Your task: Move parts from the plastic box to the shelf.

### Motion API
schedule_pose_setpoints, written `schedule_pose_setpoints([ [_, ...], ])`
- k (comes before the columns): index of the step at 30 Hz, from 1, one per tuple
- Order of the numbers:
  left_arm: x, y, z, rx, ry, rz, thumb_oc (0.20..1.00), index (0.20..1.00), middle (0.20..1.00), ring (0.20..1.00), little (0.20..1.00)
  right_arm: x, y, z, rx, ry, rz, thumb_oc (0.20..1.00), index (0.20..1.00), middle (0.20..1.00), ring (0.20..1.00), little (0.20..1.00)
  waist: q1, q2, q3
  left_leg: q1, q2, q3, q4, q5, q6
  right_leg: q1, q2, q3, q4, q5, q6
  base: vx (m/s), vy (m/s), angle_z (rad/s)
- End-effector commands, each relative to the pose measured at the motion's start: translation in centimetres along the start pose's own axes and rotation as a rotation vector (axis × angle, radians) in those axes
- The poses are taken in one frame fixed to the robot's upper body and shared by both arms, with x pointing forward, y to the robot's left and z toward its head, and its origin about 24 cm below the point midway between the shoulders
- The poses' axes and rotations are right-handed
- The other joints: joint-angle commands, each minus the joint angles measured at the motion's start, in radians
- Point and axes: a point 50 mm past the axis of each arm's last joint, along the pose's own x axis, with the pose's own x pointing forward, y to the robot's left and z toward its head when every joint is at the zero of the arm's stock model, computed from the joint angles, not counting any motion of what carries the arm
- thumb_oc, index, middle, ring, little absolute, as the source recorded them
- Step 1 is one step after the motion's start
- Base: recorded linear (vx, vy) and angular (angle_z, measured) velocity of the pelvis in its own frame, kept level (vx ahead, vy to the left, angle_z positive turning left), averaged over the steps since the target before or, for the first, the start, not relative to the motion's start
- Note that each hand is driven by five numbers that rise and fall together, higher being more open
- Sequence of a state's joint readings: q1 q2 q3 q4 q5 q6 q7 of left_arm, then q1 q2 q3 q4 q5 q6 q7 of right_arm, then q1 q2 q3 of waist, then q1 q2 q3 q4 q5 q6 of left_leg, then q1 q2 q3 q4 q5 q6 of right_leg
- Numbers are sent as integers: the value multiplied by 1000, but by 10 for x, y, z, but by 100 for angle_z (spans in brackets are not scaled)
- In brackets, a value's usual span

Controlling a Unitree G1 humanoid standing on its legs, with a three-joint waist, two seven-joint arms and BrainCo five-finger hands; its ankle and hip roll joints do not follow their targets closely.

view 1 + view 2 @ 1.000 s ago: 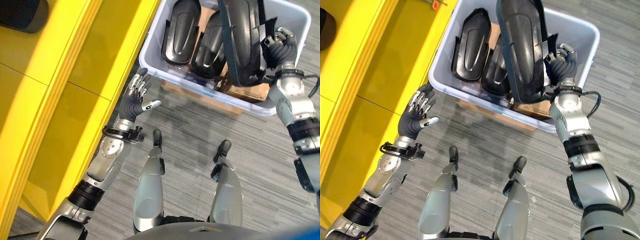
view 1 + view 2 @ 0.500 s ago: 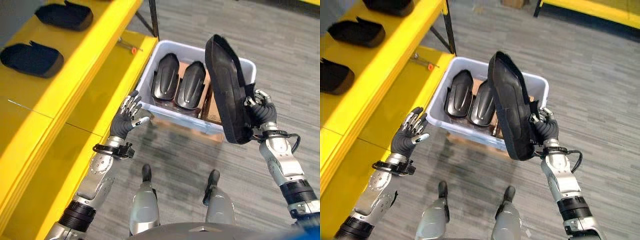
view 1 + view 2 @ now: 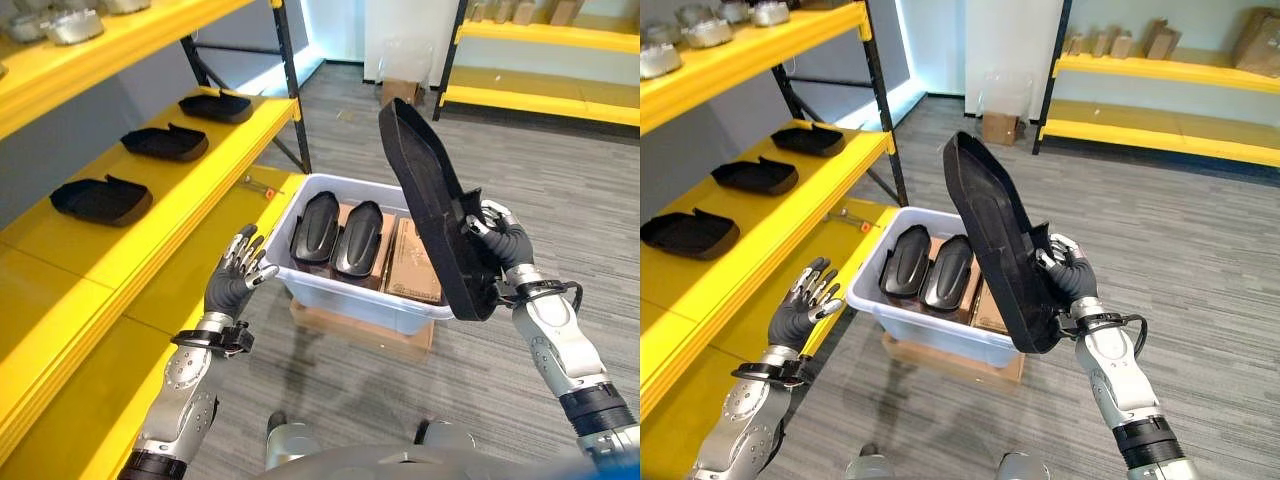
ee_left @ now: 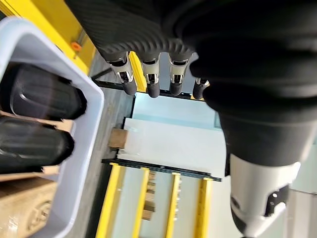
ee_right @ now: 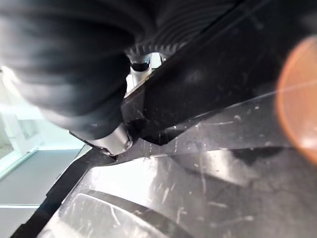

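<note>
Fingers of the right robot hand (image 3: 500, 243) curl round the edge of a long black part (image 3: 432, 205), holding it tilted upright at the right centre of the frame, above the right end of the plastic box (image 3: 340, 296). The part's broad shell faces left and its top end leans toward the upper middle of the frame. In the right wrist view the dark scratched surface of the part (image 5: 208, 148) lies right against the hand.

Lower left of centre, the left robot hand (image 3: 235, 283) is raised with straight, spread fingers and holds nothing; it hangs just beside the box's left wall, apart from it.

Two more black parts (image 3: 338, 236) lie side by side in the box's left half, with a cardboard piece (image 3: 412, 262) in the right half. The box sits on a flat cardboard base (image 3: 360, 330) on the grey floor (image 3: 560, 190).

Along the left of the frame runs the yellow shelf (image 3: 150, 215), its middle level carrying three black parts (image 3: 102, 198) in a row.
</note>
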State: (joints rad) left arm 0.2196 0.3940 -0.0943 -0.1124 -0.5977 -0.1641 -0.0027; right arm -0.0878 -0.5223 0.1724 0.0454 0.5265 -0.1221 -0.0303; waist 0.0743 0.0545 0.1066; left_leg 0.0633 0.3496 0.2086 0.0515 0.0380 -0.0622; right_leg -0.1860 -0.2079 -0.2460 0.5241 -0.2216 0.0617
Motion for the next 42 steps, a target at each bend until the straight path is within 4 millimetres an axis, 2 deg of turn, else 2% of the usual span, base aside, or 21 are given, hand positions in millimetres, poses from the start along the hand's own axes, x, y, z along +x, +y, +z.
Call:
schedule_pose_setpoints([
  [1, 5, 6, 26, 81, -111, -30, 1000, 1000, 1000, 1000, 1000, 11, 12, 42, 90, -226, 45, 200, 200, 200, 200, 200, 10, -68, 2, -26, 88, -27, 56, 157, -132, 199, 29, 9, -241, 97, 64, -14, -116, -13],
  [6, 0, 5, 17, 57, -79, -4, 1000, 1000, 1000, 1000, 1000, 14, 24, 43, 189, -219, 113, 200, 200, 200, 200, 200, 11, -51, -12, 10, 115, -36, 41, 218, -136, 227, 69, 6, -230, 70, 37, -31, -84, -2],
  [7, -1, 4, 16, 48, -75, -1, 1000, 1000, 1000, 1000, 1000, 16, 29, 45, 214, -228, 133, 200, 200, 200, 200, 200, 23, -43, -2, -3, 132, -50, 31, 288, -156, 233, 91, -7, -226, 62, 22, -136, -116, 6],
  [9, -2, 5, 15, 43, -75, 9, 1000, 1000, 1000, 1000, 1000, 16, 28, 49, 212, -245, 138, 200, 200, 200, 200, 200, 29, -41, 13, -48, 152, -53, 27, 362, -175, 235, 100, -38, -229, 58, 8, -194, -116, 41],
  [10, -2, 4, 14, 38, -73, 9, 1000, 1000, 1000, 1000, 1000, 14, 26, 52, 221, -260, 135, 200, 200, 200, 200, 200, 29, -53, 36, -114, 171, -7, 64, 396, -167, 242, 90, -84, -230, 50, -8, -235, -138, 79],
  [11, -2, 5, 12, 39, -65, 10, 1000, 1000, 1000, 1000, 1000, 11, 24, 52, 207, -259, 127, 200, 200, 200, 200, 200, 23, -60, 49, -138, 182, 29, 103, 385, -158, 241, 84, -105, -230, 54, -15, -216, -154, 145],
  [12, -1, 3, 10, 37, -52, -11, 1000, 1000, 1000, 1000, 1000, 4, 18, 48, 204, -247, 103, 200, 200, 200, 200, 200, 9, -78, 63, -136, 196, 69, 187, 304, -162, 247, 54, -131, -217, 43, -9, -130, -59, 123],
  [14, 5, -3, 16, 41, -74, -47, 1000, 1000, 1000, 1000, 1000, -4, 12, 40, 221, -223, 58, 200, 200, 200, 200, 200, -9, -80, 70, -111, 216, 74, 220, 237, -155, 268, -2, -181, -213, 57, 12, -58, 121, 108],
  [18, 14, -8, 22, 37, -102, -74, 1000, 1000, 1000, 1000, 1000, -9, 9, 37, 238, -224, 21, 200, 200, 200, 200, 200, -30, -68, 42, -51, 221, 160, 101, 211, -164, 277, -50, -228, -211, 79, 49, 33, 240, 91],
  [19, 17, -10, 23, 29, -110, -81, 1000, 1000, 1000, 1000, 1000, -11, 8, 36, 251, -228, 7, 200, 200, 200, 200, 200, -33, -68, 32, -60, 207, 170, 95, 170, -155, 283, -72, -241, -223, 93, 62, 73, 218, 81],
  [22, 23, -11, 31, 37, -147, -85, 1000, 1000, 1000, 1000, 1000, -14, 2, 36, 252, -231, -25, 200, 200, 200, 200, 200, -30, -81, 28, -124, 158, 163, 147, 124, -146, 326, -142, -283, -276, 160, 92, 144, 318, 82],
  [23, 25, -9, 35, 55, -163, -85, 1000, 1000, 1000, 1000, 1000, -15, 3, 35, 261, -229, -29, 200, 200, 200, 200, 200, -22, -90, 21, -149, 113, 162, 168, 88, -135, 345, -185, -289, -315, 229, 124, 123, 208, 87],
  [32, 27, 3, 53, 117, -238, -24, 1000, 1000, 1000, 1000, 1000, -2, 24, 44, 275, -274, 45, 200, 200, 200, 200, 200, 46, -150, 18, -267, -5, 132, 248, -3, -78, 386, -280, -346, -387, 371, 181, 104, 186, 43],
  [34, 27, 5, 57, 133, -259, -8, 1000, 1000, 1000, 1000, 1000, 4, 33, 50, 293, -296, 75, 200, 200, 200, 200, 200, 72, -161, 14, -295, -51, 119, 254, -32, -52, 385, -302, -352, -400, 443, 195, 96, 186, 14],
  [35, 27, 5, 57, 134, -259, -7, 1000, 1000, 1000, 1000, 1000, 5, 33, 50, 294, -297, 75, 200, 200, 200, 200, 200, 71, -163, 12, -298, -53, 119, 255, -34, -49, 384, -304, -353, -402, 445, 196, 87, 167, 16],
  [37, 27, 5, 61, 160, -278, -6, 1000, 1000, 1000, 1000, 1000, 7, 39, 53, 310, -311, 94, 200, 200, 200, 200, 200, 91, -168, 2, -319, -103, 106, 262, -69, -20, 387, -330, -365, -402, 541, 200, 164, 266, 33],
  [38, 27, 5, 60, 164, -276, -4, 1000, 1000, 1000, 1000, 1000, 6, 42, 51, 322, -304, 100, 200, 200, 200, 200, 200, 90, -168, -14, -309, -160, 100, 243, -95, 15, 379, -361, -347, -372, 650, 200, 191, 302, 52],
  [39, 26, 5, 60, 164, -275, -4, 1000, 1000, 1000, 1000, 1000, 6, 42, 51, 322, -303, 100, 200, 200, 200, 200, 200, 90, -169, -15, -308, -165, 102, 240, -95, 19, 377, -364, -346, -374, 655, 200, 330, 538, 68],
  [40, 27, 2, 58, 161, -272, -15, 1000, 1000, 1000, 1000, 1000, 5, 44, 49, 321, -295, 110, 200, 200, 200, 200, 200, 58, -141, -21, -254, -251, 82, 157, -111, 74, 316, -382, -217, -265, 712, 200, 289, 532, 69],
  [41, 28, 0, 56, 165, -265, -23, 1000, 1000, 1000, 1000, 1000, 3, 44, 48, 325, -292, 111, 200, 200, 200, 200, 200, 32, -130, -18, -221, -281, 73, 119, -116, 93, 287, -355, -152, -219, 687, 193, 285, 521, 79],
  [42, 28, 0, 55, 164, -265, -22, 1000, 1000, 1000, 1000, 1000, 3, 44, 48, 325, -291, 112, 200, 200, 200, 200, 200, 37, -132, -17, -214, -284, 80, 107, -112, 94, 275, -360, -139, -206, 681, 193, 169, 338, 81],
])
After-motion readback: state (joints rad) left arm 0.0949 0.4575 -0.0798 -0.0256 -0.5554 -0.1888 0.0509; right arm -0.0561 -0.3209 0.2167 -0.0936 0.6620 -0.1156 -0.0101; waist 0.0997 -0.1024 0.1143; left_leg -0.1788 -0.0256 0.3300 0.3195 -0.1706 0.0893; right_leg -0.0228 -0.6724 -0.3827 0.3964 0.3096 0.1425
